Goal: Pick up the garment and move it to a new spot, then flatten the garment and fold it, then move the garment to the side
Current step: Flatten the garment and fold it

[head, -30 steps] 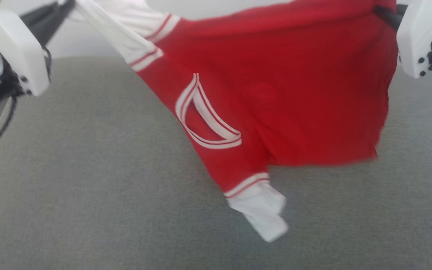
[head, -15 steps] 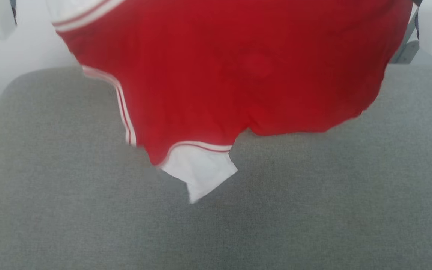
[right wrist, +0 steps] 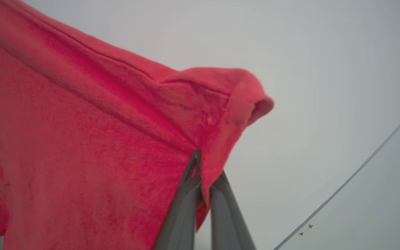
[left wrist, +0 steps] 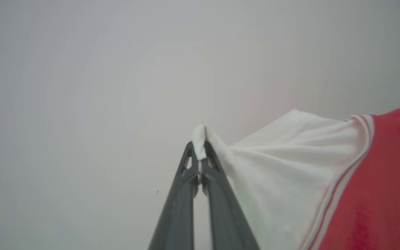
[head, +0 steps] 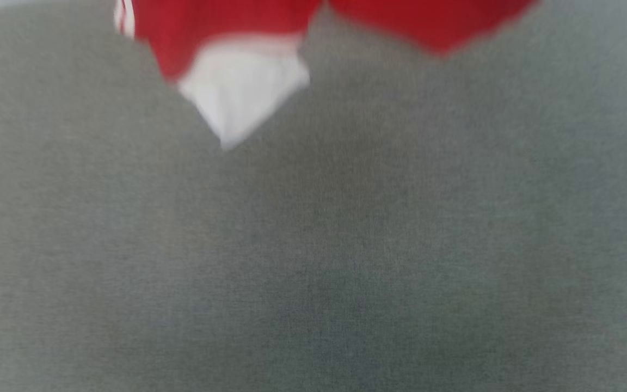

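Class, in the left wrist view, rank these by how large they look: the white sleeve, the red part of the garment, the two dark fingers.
1. white sleeve
2. red part of the garment, cut by the frame edge
3. fingers of the left gripper, smallest, though nearest the camera, which enlarges them

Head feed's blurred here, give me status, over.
Left gripper shut on garment sleeve. Right gripper shut on red edge. Hanging over grey surface. No obstruction seen.
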Robot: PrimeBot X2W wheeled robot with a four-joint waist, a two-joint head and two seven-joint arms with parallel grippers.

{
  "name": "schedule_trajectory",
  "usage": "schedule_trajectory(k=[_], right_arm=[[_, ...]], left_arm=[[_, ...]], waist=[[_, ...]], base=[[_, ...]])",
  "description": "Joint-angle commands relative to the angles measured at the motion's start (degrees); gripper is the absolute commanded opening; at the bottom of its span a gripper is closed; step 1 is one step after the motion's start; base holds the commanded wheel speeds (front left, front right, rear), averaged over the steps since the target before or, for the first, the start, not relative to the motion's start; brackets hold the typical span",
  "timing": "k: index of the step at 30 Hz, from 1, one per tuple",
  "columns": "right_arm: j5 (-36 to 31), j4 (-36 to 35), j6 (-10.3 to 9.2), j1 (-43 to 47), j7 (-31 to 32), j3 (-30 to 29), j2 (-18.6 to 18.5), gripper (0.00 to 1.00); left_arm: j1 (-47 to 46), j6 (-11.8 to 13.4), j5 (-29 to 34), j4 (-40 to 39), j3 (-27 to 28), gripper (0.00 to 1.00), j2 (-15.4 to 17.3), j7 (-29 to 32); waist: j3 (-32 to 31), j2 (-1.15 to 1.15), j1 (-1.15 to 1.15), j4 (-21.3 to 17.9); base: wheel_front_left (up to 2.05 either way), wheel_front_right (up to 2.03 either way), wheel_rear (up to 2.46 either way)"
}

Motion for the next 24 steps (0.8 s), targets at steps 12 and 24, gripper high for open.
schedule_trajectory(k=[12,24], right_arm=[[-19.2,18.1,-0.14,-2.7,-12.0,-10.4,9.7,0.0],[-7.1,15.9,-0.14,15.4,-3.3,-0.8,9.2,0.0]], left_arm=[[-2.0,-0.8,6.7,4.8,3.9,0.0,-4.9,-11.4],[22.9,-1.4,-12.9,-7.8,-10.7,0.0,0.2,2.8]], waist=[[9.8,0.0,0.0,1.4],[2.0,0.0,0.0,3.8]], base=[[0.0,0.0,0.0],[0.0,0.0,0.0]])
